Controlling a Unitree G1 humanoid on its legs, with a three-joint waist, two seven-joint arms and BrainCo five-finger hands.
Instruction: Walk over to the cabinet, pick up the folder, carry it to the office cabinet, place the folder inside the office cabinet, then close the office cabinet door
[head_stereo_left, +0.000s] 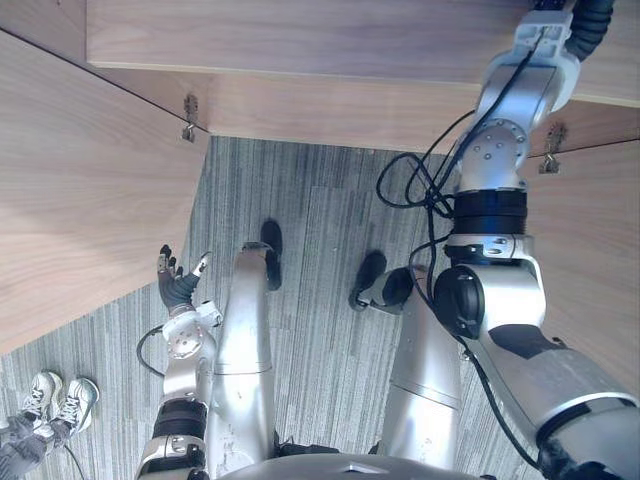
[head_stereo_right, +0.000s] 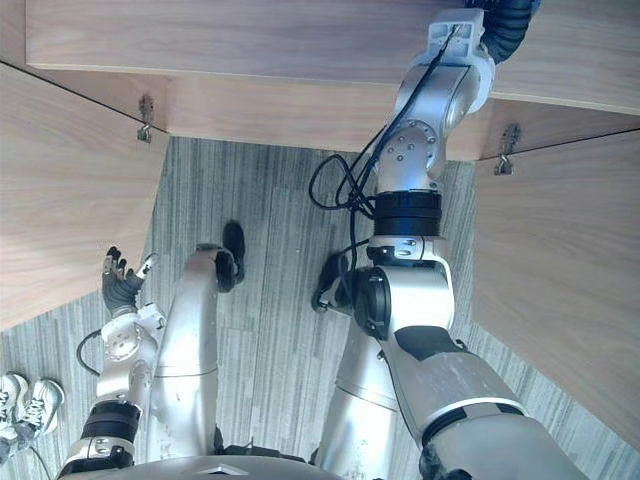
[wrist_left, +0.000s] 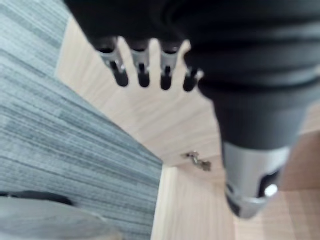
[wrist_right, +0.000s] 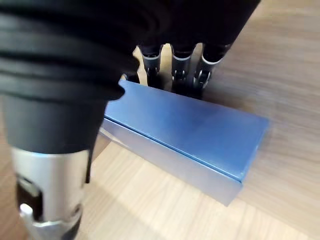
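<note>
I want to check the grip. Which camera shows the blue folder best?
The right wrist view: the blue folder rests on the wooden shelf, between the right hand's open fingers and thumb. The eye views catch the right arm reaching up into the cabinet; the left wrist view faces carpet and a door.

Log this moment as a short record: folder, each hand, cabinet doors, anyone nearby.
folder: blue box-shaped folder on the light wooden shelf
right hand: right hand up at the cabinet, fingers open just past the folder's far edge
left hand: left hand low beside the left wooden cabinet door, fingers straight, holding nothing
doors: left door and right wooden cabinet door both open
nearby: a person's white trainers on the grey striped carpet
</note>
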